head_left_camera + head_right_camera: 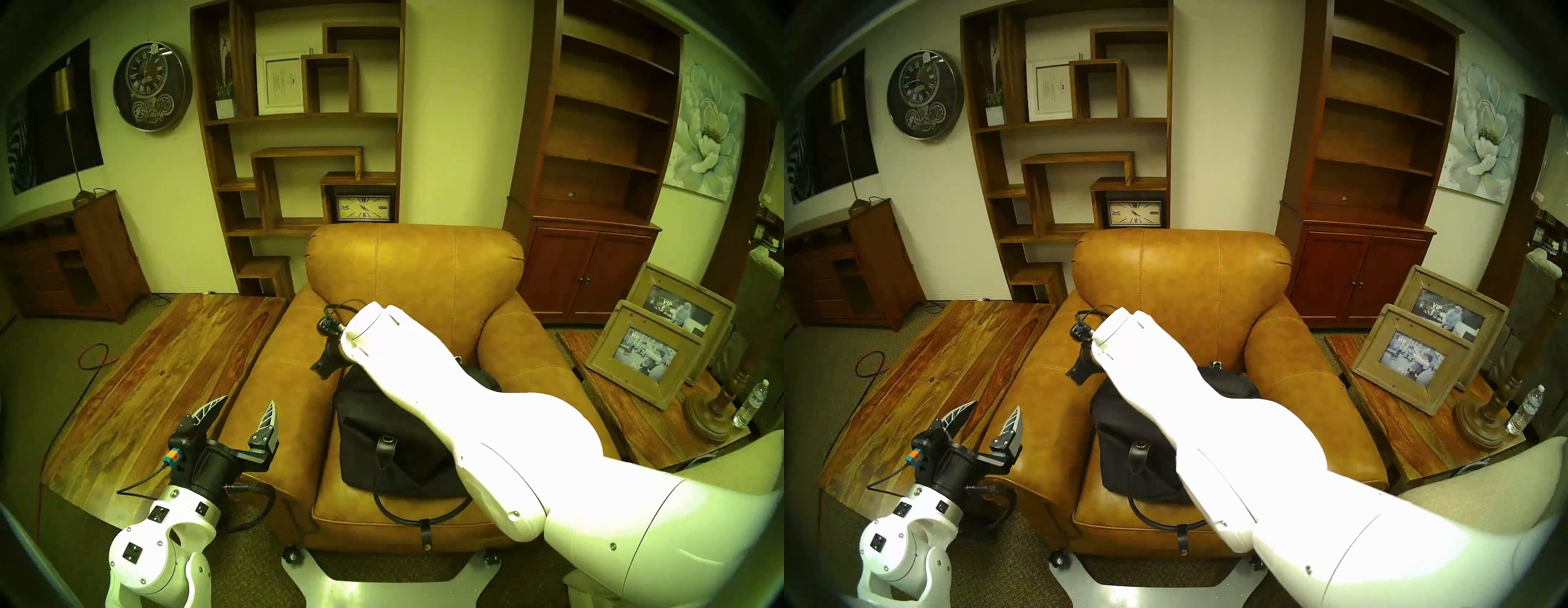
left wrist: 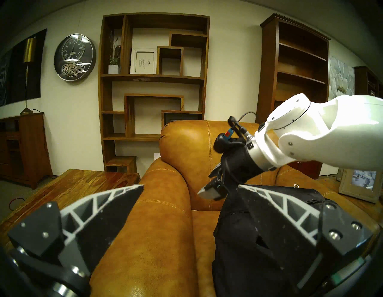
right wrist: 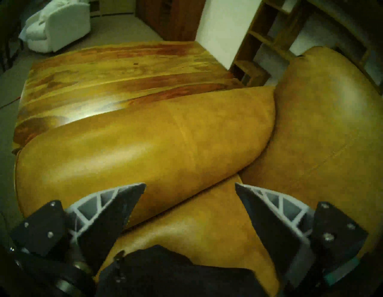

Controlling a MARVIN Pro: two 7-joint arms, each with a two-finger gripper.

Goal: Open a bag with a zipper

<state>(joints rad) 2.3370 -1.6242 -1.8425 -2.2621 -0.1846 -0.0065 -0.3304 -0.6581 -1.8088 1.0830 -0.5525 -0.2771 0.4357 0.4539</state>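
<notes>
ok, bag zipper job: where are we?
Done: cannot confirm; the right arm hides the bag's top, so the zipper isn't visible. In hand: nothing; the right gripper is open above the bag, the left gripper open beside the armchair. Left: check the zipper.

Tan leather armchair (image 1: 382,271), black bag (image 1: 382,433) on its seat

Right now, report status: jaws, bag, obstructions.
Left gripper open, empty, parked beside the chair arm. Right gripper open, empty, above the soft black fabric bag on the tan leather armchair. Right forearm hides the zipper.
</notes>
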